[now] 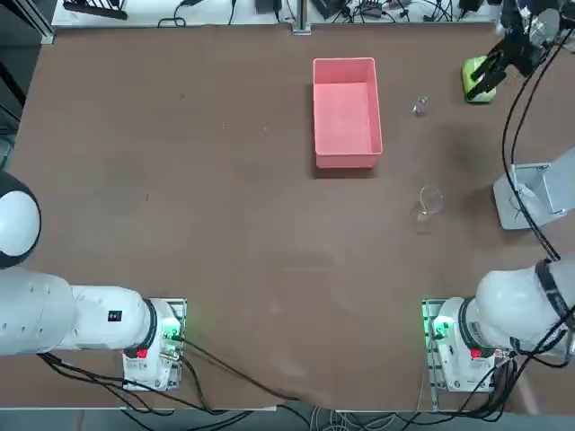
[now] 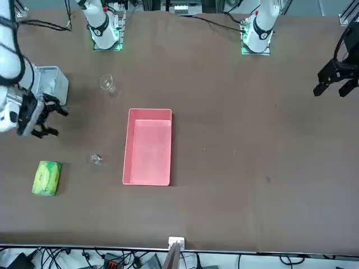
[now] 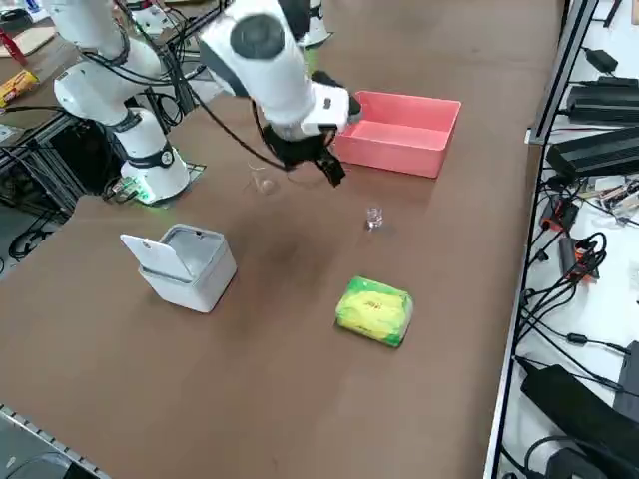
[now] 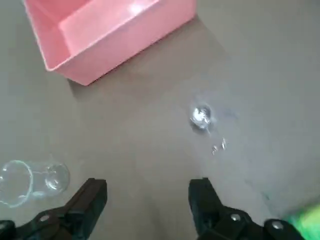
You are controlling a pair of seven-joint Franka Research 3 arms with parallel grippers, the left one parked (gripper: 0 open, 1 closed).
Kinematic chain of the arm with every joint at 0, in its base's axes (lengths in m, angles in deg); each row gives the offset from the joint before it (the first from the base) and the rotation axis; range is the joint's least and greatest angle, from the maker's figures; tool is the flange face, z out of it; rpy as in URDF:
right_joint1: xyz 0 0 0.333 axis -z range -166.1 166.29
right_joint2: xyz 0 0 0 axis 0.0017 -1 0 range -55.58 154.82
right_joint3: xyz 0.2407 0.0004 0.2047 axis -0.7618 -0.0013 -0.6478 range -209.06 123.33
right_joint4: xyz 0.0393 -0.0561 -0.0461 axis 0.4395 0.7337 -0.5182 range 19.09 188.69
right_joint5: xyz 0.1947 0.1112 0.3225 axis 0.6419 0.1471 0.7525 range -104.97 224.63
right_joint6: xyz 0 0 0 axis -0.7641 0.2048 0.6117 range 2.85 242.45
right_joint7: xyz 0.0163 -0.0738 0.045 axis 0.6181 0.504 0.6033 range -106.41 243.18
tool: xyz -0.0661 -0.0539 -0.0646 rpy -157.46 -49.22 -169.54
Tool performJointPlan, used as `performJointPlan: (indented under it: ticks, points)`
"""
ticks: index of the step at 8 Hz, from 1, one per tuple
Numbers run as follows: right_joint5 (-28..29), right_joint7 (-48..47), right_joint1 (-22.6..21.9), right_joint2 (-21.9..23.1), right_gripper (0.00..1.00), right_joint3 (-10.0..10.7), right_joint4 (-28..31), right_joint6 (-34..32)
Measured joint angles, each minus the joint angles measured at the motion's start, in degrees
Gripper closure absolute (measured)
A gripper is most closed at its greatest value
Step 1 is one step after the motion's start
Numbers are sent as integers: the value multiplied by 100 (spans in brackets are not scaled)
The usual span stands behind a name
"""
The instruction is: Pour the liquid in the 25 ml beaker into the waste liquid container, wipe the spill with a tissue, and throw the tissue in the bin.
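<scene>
The right gripper (image 4: 147, 192) is hanging in the air above the brown table (image 1: 225, 224) with its two fingers spread wide, and nothing is sitting between them. In the front view it is hovering near the table's edge, between the bin (image 2: 51, 83) and the green tissue pack (image 2: 46, 177).

The 25 ml beaker (image 4: 201, 116) is standing upright on the table, ahead of the fingertips and well apart from them, not yet between the jaws. In the top view it is standing (image 1: 420, 107) just beside the waste liquid container (image 1: 346, 153), on the side toward the tissue pack.

I am judging that this beaker is very light, stiff, smooth and fragile: thin glass which is slipping easily and tipping at a small push. The best place to take hold seems to be the side wall, around the middle of its height, with a gentle squeeze and the fingers coming down on both sides.

The larger glass beaker (image 4: 30, 180) is standing closer to the robot's side and near one finger, so the gripper is needing care not to touch it. The bin's lid is standing open. No loose tissue is showing on the table.
</scene>
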Motion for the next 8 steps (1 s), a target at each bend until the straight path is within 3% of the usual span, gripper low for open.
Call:
performJointPlan:
  ticks: [3, 8]
  points:
    - [1265, 2210, 353, -811, 0, 11, 5, -237]
    - [2381, 3837, 631, -1253, 0, 11, -56, -958]
